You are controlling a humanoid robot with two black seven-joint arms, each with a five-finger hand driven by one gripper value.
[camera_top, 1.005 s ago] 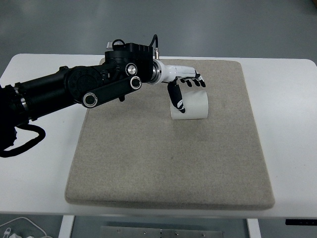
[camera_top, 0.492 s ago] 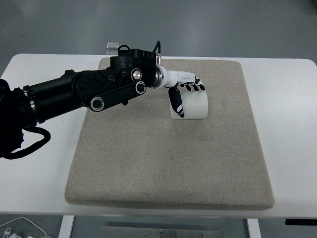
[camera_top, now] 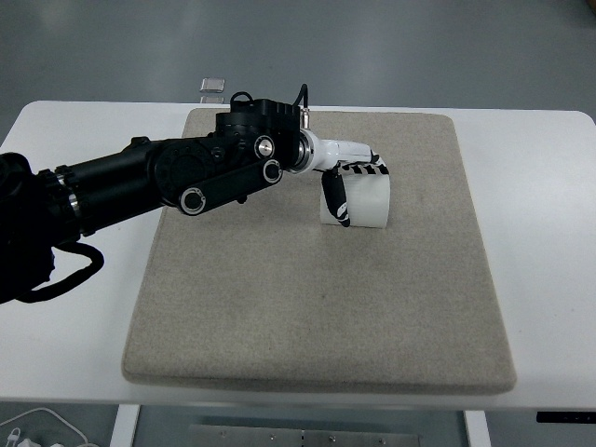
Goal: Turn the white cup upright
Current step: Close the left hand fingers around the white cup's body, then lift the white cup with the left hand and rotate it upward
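Note:
A white cup (camera_top: 363, 203) lies on its side on the beige mat (camera_top: 317, 307), toward the mat's far middle. My left hand (camera_top: 352, 182) reaches in from the left over the mat and is closed around the cup. Its thumb (camera_top: 335, 200) runs down the cup's near left side and its fingers (camera_top: 368, 169) curl over the top. The black forearm (camera_top: 186, 177) stretches across the mat's far left corner. The right arm is not in view.
The mat lies on a white table (camera_top: 540, 233). A small clear object (camera_top: 211, 86) sits beyond the table's far edge on the left. A white cable (camera_top: 37, 424) shows at the bottom left, below the table.
My left arm has rotated and shifted slightly right and down. The fingers have closed tighter around the cup. The cup has stayed in the same spot on the mat.

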